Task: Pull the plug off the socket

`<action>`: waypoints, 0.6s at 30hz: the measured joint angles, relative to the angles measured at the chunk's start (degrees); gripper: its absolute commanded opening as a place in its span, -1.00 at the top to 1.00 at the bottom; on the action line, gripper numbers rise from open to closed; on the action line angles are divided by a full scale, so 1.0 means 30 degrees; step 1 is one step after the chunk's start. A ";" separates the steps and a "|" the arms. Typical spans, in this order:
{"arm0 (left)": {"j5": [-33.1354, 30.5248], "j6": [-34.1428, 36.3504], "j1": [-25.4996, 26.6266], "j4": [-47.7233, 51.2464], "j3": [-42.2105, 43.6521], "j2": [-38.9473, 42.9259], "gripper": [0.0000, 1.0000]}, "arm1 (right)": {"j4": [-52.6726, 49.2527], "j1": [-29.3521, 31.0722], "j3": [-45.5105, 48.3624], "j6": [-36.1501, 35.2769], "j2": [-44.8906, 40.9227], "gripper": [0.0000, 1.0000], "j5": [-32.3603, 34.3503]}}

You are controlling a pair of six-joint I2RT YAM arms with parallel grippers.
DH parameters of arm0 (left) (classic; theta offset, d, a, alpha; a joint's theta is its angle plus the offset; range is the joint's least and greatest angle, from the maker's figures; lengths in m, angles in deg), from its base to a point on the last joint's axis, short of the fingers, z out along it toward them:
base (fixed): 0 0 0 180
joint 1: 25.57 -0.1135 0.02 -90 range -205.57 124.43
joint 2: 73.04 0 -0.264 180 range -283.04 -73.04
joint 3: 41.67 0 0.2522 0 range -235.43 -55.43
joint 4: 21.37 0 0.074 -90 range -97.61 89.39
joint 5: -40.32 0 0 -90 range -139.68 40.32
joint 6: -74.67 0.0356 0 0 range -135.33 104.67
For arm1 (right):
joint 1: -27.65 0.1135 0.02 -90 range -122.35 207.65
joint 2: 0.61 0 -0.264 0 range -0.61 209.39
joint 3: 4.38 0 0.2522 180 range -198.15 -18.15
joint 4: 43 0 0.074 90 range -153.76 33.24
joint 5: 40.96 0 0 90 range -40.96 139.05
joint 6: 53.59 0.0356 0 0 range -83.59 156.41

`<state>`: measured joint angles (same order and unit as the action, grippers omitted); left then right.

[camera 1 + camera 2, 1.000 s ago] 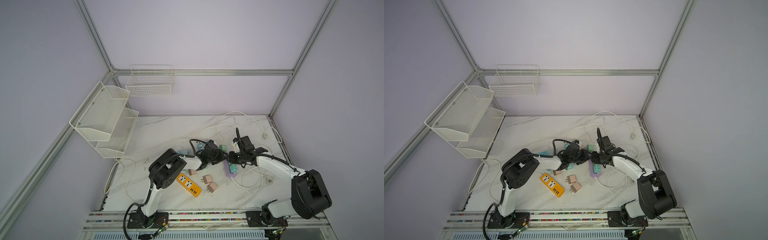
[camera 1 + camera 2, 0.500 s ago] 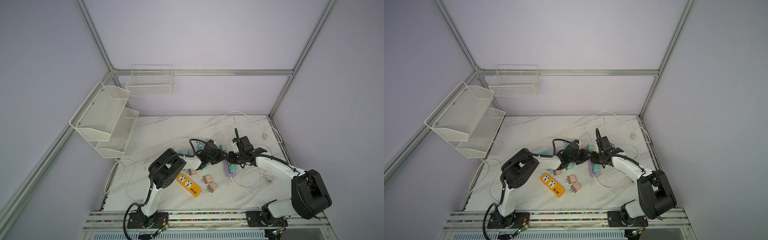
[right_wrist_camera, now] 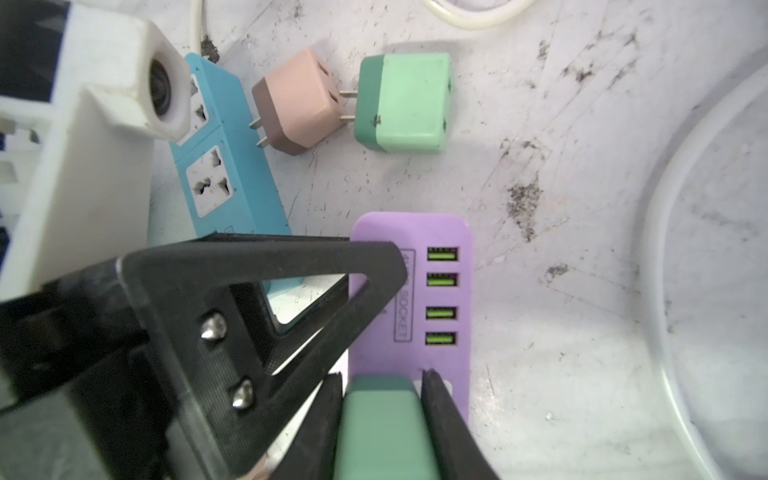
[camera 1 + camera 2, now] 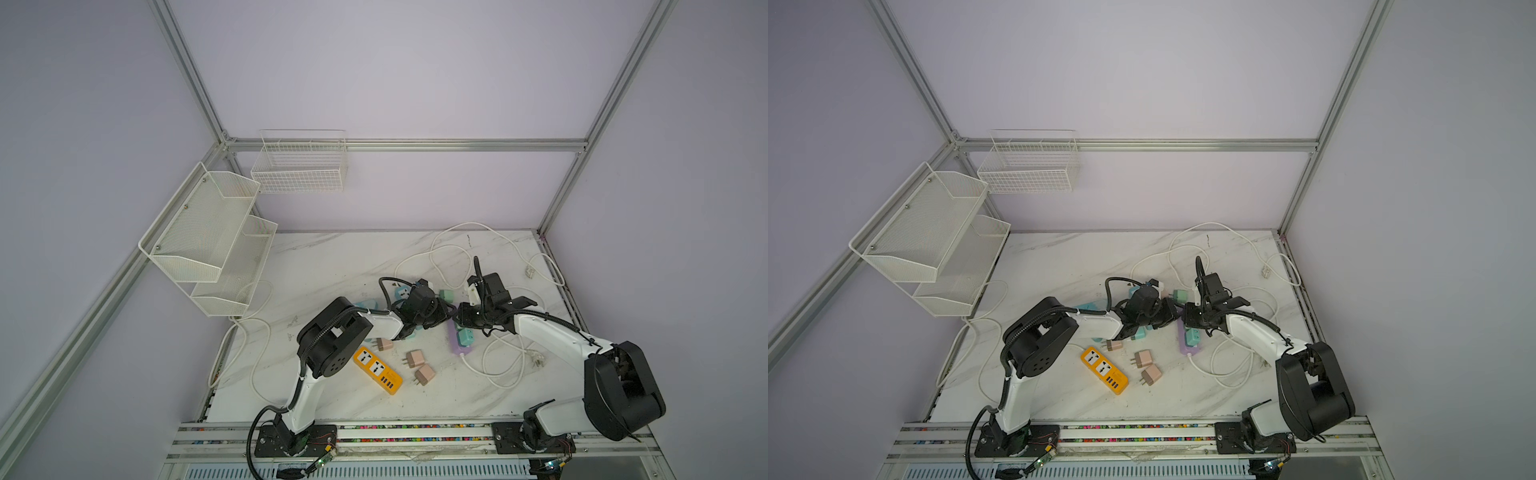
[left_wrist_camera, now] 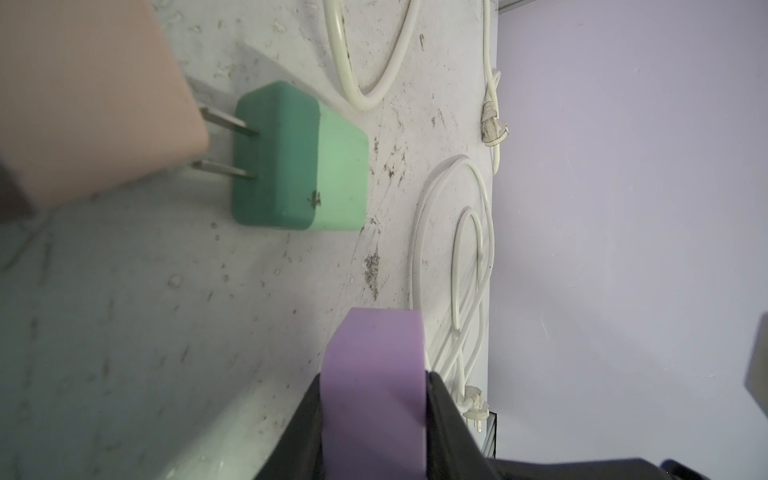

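The green plug (image 3: 382, 428) is being clamped between the jaws of the right gripper (image 3: 382, 380), which are closed hard on its two sides. The plug appears seated in the purple socket strip (image 3: 415, 291), directly beneath those fingertips. The strip's end is being pinched by the left gripper (image 5: 374, 376), whose jaws are nearly closed on the purple body. The pull is judged best made straight along the prongs, away from the strip's face, while the strip is being braced by the left gripper. Sideways rocking is to be avoided, since prongs could be bent or the strip dragged along. The loose green adapter (image 3: 405, 102), lying beyond the fingertips, is being left clear.
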<state>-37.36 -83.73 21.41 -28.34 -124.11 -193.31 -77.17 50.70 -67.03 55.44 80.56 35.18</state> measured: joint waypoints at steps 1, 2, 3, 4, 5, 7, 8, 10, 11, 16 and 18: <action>0.0015 0.0007 0.0000 -0.0015 0.0000 0.0000 1.00 | -0.0007 -0.0175 0.0000 -0.0015 -0.0022 1.00 -0.0087; 0.0029 0.0007 0.0007 -0.0066 0.0000 0.0000 1.00 | -0.0007 -0.0401 0.0000 -0.0066 -0.0044 1.00 -0.0306; 0.0022 0.0007 0.0015 -0.0204 0.0000 0.0000 1.00 | 0.0007 -0.0750 0.0015 -0.0087 -0.0080 1.00 -0.0736; 0.0000 0.0007 0.0029 -0.0350 0.0000 0.0000 1.00 | 0.0036 -0.1173 0.0036 -0.0095 -0.0087 1.00 -0.1341; -0.0036 0.0015 0.0044 -0.0466 0.0000 0.0000 1.00 | 0.0095 -0.1428 0.0080 -0.0109 -0.0087 1.00 -0.1785; -0.0102 0.0029 0.0087 -0.0481 0.0000 0.0000 1.00 | 0.0233 -0.1632 0.0211 -0.0087 -0.0087 1.00 -0.2463; -0.0131 0.0044 0.0102 -0.0408 0.0000 0.0007 1.00 | 0.0313 -0.1566 0.0284 -0.0058 -0.0087 1.00 -0.2535; -0.0138 0.0117 0.0102 -0.0226 0.0000 0.0007 1.00 | 0.0452 -0.1086 0.0364 0.0000 -0.0087 1.00 -0.2091; -0.0138 0.0160 0.0095 -0.0109 0.0000 0.0015 1.00 | 0.0474 -0.0743 0.0364 0.0051 -0.0087 1.00 -0.1588; 0.0022 0.0175 0.0000 0.0233 0.0000 0.0022 1.00 | 0.0481 0.0051 0.0364 0.0131 -0.0087 1.00 -0.0175; 0.0036 0.0175 -0.0007 0.0226 0.0000 0.0022 1.00 | 0.0488 0.0029 0.0364 0.0124 -0.0087 1.00 -0.0160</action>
<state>-37.26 -83.21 21.39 -27.66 -124.11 -193.24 -75.70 50.79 -65.94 55.81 80.30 34.70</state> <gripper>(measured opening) 0.314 0.300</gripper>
